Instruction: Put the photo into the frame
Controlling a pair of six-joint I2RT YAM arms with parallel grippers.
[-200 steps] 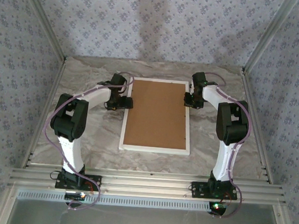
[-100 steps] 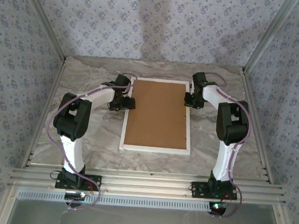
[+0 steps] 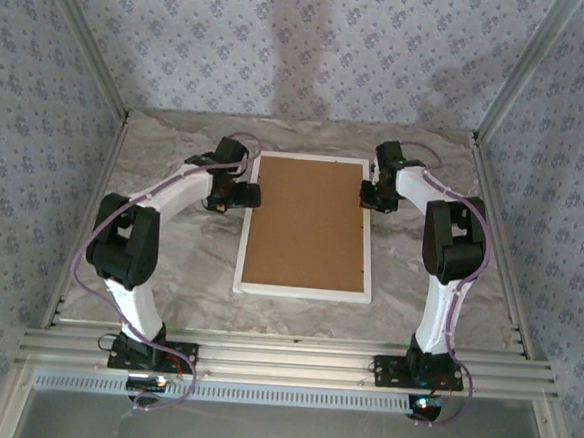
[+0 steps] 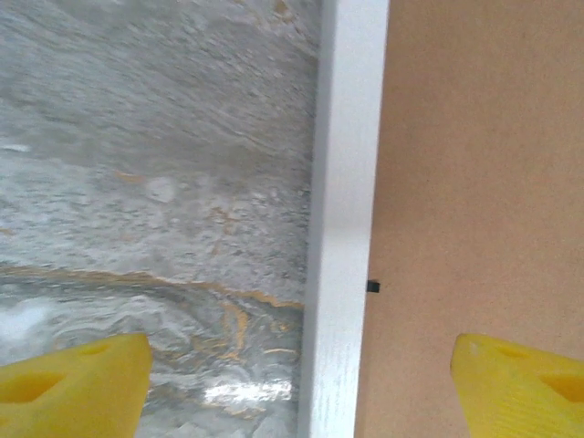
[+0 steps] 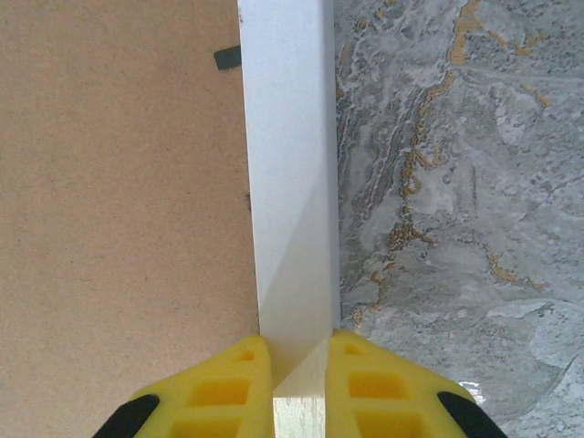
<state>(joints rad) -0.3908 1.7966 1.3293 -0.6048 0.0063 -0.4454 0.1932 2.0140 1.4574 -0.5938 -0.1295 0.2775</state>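
Note:
The white frame (image 3: 243,238) lies face down on the marble table with a brown backing board (image 3: 307,225) inside it. The photo is hidden. My left gripper (image 3: 239,196) is at the frame's left rail near the far end. In the left wrist view it stands open (image 4: 297,365), one yellow finger (image 4: 82,383) over the table and the other over the board, with the rail (image 4: 345,201) between them. My right gripper (image 3: 372,197) is shut on the frame's right rail (image 5: 287,164); its jaws (image 5: 299,351) pinch the white strip from both sides.
Small black tabs (image 4: 372,286) (image 5: 228,57) sit at the board's edges against the rails. Bare marble table (image 3: 189,262) stretches left and right of the frame. Patterned walls and metal posts (image 3: 501,103) close in the workspace.
My left arm's elbow has swung out to the left and the gripper has shifted slightly along the frame's left rail. The right arm and the frame have not moved.

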